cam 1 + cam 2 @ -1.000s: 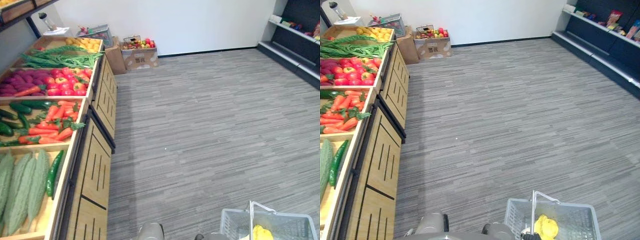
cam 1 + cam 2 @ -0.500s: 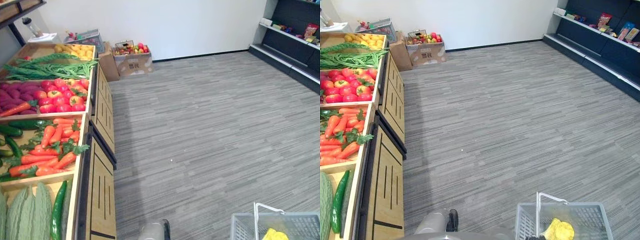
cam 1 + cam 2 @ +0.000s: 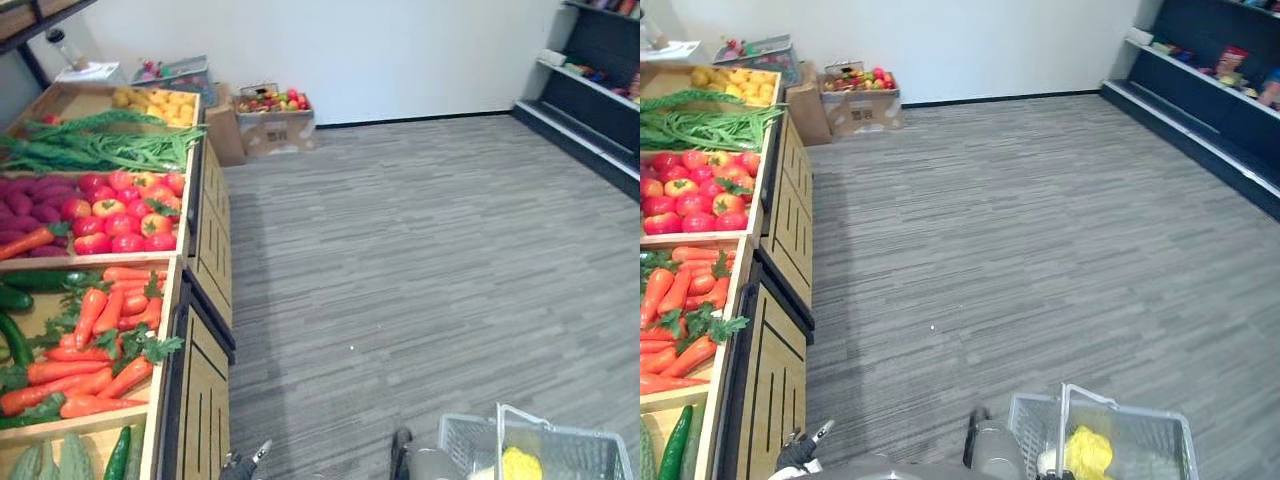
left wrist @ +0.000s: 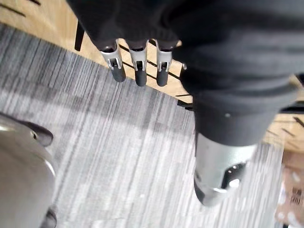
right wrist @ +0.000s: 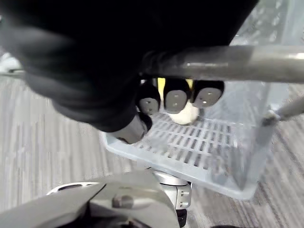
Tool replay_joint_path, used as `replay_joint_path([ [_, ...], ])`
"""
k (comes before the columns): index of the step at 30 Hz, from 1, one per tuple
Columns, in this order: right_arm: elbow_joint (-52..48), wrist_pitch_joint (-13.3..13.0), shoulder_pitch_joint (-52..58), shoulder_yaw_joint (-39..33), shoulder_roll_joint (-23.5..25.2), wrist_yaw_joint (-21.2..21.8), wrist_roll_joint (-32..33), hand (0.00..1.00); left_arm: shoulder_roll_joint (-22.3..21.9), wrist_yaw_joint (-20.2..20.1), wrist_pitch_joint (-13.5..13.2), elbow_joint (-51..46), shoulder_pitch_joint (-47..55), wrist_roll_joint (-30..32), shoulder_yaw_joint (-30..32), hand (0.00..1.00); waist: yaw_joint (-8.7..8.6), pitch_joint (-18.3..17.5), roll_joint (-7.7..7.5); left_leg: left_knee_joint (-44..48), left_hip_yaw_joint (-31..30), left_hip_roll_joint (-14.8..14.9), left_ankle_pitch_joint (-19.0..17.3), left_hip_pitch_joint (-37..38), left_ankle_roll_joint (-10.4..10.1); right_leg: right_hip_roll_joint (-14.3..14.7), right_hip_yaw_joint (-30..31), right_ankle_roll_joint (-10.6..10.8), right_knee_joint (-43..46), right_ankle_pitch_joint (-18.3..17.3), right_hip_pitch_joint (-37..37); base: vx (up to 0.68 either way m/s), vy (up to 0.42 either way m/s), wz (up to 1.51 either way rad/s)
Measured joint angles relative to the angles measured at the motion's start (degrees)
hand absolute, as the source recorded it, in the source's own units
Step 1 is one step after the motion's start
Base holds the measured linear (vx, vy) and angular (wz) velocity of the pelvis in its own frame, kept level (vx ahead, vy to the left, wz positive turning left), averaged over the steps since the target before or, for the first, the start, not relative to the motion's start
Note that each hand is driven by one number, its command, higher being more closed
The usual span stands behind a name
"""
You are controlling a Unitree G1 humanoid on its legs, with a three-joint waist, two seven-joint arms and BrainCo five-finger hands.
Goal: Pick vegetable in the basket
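Pale slatted plastic forms the basket (image 3: pixel 1032 432), which hangs over the streaked grey floor (image 3: pixel 420 250), well out from the counter's front, with a lumpy yellow item (image 3: pixel 1088 452) lying inside. The right hand (image 5: pixel 175 99) has its fingers curled round the basket's smooth metal bar handle (image 5: pixel 237 61). The left hand (image 4: pixel 137 71) hangs empty, fingers straight and slack, beside the slotted wooden counter (image 3: pixel 200 385). Tapered orange carrots (image 3: pixel 95 340) fill a bin toward the counter's near end, round glossy tomatoes (image 3: pixel 120 215) the next, and long thin green beans (image 3: pixel 100 150) the one beyond.
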Motion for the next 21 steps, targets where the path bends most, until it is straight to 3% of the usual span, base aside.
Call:
replay_joint_path([
  [1,0.0,0.2,0.2,0.0,0.3,0.0,0.0,1.00,-0.2,-0.1,-0.1,-0.4,0.0,0.0,0.8,0.00,0.10,0.0,-0.29,0.7,-0.8,0.0,-1.1,0.5,-0.6,-0.2,-0.2,-0.4,-0.3,0.7,0.3,0.51,-0.287,0.66],
  [3,-0.1,2.4,0.1,0.0,0.2,0.0,0.0,1.00,-1.0,-0.2,-0.3,-0.4,0.7,0.3,2.3,0.00,0.30,-0.5,-0.23,2.1,-3.0,1.7,-4.0,3.8,-3.4,0.3,-2.2,-2.5,0.7,7.9,3.4,0.49,-0.304,0.56],
  [4,-0.2,3.0,0.0,0.0,-0.2,0.1,-0.1,1.00,-1.4,-0.2,-0.3,-0.1,0.7,0.5,2.6,0.00,0.49,-0.8,0.02,2.1,-3.3,3.0,-4.5,4.7,-4.2,1.2,-3.1,-3.5,1.5,7.9,3.9,0.52,-0.311,0.35],
  [6,-0.2,4.4,-0.6,0.1,-0.7,0.1,-0.6,1.00,-2.0,-0.1,-0.1,0.0,0.5,0.7,3.5,0.00,1.53,-1.8,0.71,3.4,-3.1,5.1,-3.6,4.8,-5.6,2.7,-4.6,-5.2,2.8,5.8,4.1,0.49,-0.291,0.11],
  [8,-0.5,4.4,-1.6,0.2,-1.4,0.2,-1.1,1.00,-3.3,0.0,0.6,0.1,0.0,0.5,5.4,0.00,1.49,-2.0,1.16,6.2,-4.6,6.1,-0.4,4.0,-7.0,3.2,-6.5,-6.8,3.2,4.7,5.6,0.48,-0.308,0.18],
  [10,-0.6,4.3,-2.3,0.1,-1.6,0.3,-1.1,1.00,-3.5,0.5,1.0,0.6,-0.3,0.6,5.6,0.00,1.52,-2.0,1.39,9.1,-4.4,6.4,3.1,3.8,-7.6,3.2,-7.0,-6.9,2.8,4.5,8.1,0.25,-0.141,0.28],
  [13,-0.7,4.0,-2.6,0.1,-1.7,0.3,-1.0,1.00,-3.6,1.1,1.1,0.6,-0.4,0.6,5.3,0.00,1.53,-2.4,1.56,15.2,-3.9,6.7,4.9,1.3,-8.2,3.3,-7.0,-6.5,2.2,2.5,10.3,0.19,-0.083,0.25],
  [15,-1.0,3.6,-2.7,0.0,-1.9,0.4,-1.2,1.00,-3.6,1.7,1.6,0.6,-0.6,0.6,5.2,0.00,1.54,-2.4,2.24,24.7,-0.9,8.9,5.2,-3.4,-8.7,4.1,-8.0,-5.7,0.9,-1.0,11.9,0.13,-0.058,0.23],
  [16,-1.1,3.6,-2.8,-0.2,-2.0,0.3,-1.2,1.00,-3.6,1.8,1.8,0.5,-0.6,0.5,5.2,0.00,1.53,-2.5,2.75,26.8,-0.1,9.7,5.8,-4.6,-9.3,4.3,-8.6,-5.8,0.7,-1.0,12.1,0.11,-0.051,0.35],
  [17,-1.1,3.5,-2.6,-1.0,-1.7,0.3,-1.2,1.00,-3.5,2.0,2.4,0.6,-1.1,0.5,5.0,0.00,1.45,-2.1,2.20,30.4,1.7,10.7,8.7,-6.8,-9.7,4.1,-9.6,-6.0,-0.4,-1.2,13.3,0.12,-0.045,0.48],
  [18,-1.0,3.5,-2.4,-2.0,-1.1,0.2,-1.1,1.00,-2.7,2.3,2.7,0.6,-1.6,0.5,4.5,0.00,1.61,-1.6,1.48,32.9,3.8,11.6,8.7,-8.2,-9.5,3.4,-10.5,-6.2,-1.7,-1.3,14.9,0.11,-0.037,0.53],
  [21,-0.9,3.7,-2.4,-2.5,-1.0,-0.5,-0.9,1.00,-2.6,2.3,2.6,0.3,-1.9,0.5,3.9,0.00,1.43,-0.4,1.15,27.6,9.6,12.8,0.7,-9.7,-8.7,1.1,-12.4,-5.5,-2.8,-2.6,18.3,0.07,0.018,0.49],
])
